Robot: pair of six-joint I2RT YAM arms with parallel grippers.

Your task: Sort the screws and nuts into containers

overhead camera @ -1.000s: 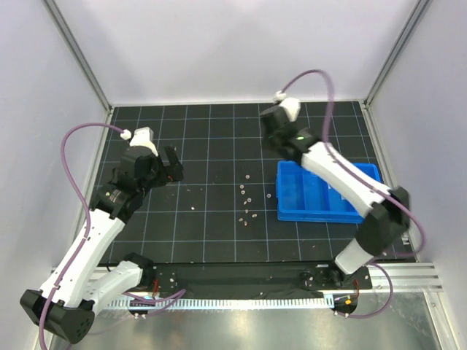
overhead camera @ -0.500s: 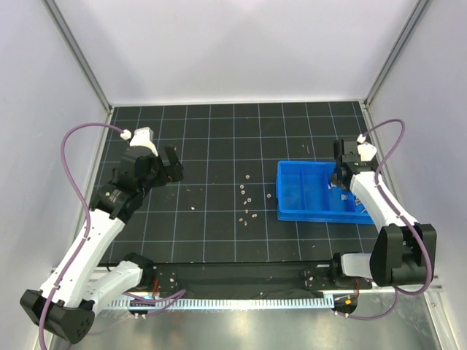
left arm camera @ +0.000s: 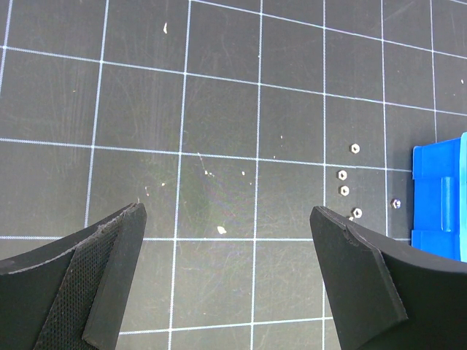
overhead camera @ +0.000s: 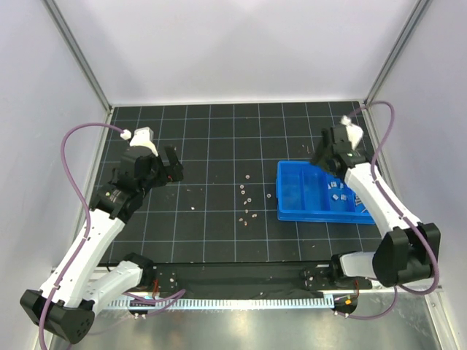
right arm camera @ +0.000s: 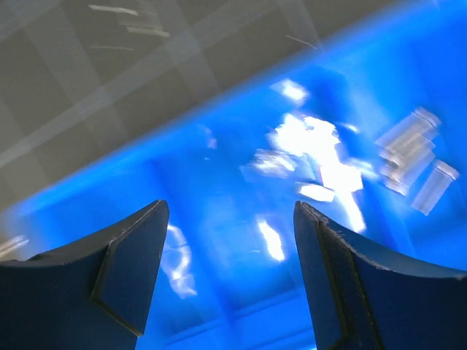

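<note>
Right jaws apart over the containers point(overhead camera: 292, 198), left jaws apart above grid mat point(left arm camera: 219, 109), both arms bent.

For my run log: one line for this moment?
right gripper: open over bright blue plastic tray; left gripper: open, empty; silvery nuts: loose on mat

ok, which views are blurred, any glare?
Right wrist view: heavy motion smear, the blue tray and pale pieces in it streak into bright blobs, only the right gripper is crisp. Left wrist view: sharp, nuts readable. Top view: sharp except the motion-blurred right gripper, evenly lit.
</note>
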